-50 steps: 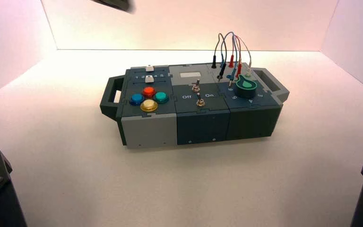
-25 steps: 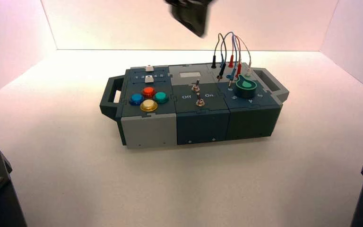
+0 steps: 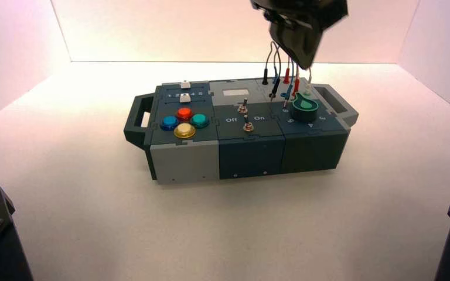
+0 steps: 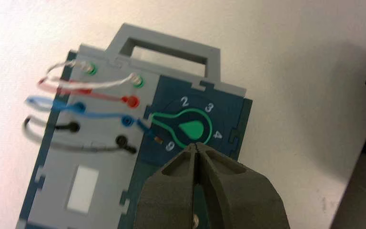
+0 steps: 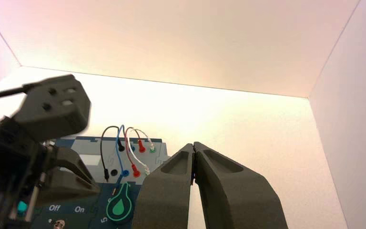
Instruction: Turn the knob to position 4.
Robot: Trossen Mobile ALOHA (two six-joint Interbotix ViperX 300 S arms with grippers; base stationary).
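The left tool (image 3: 302, 58), fingers closed and empty, has just arrived at upper right above the knob (image 3: 305, 105), ready to turn it.

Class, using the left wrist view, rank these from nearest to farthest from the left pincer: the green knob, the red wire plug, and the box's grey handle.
1. The green knob, just beyond the left pincer tips, which are shut.
2. The red wire plug, on the grey panel past the knob.
3. The grey handle, at the box's far end.
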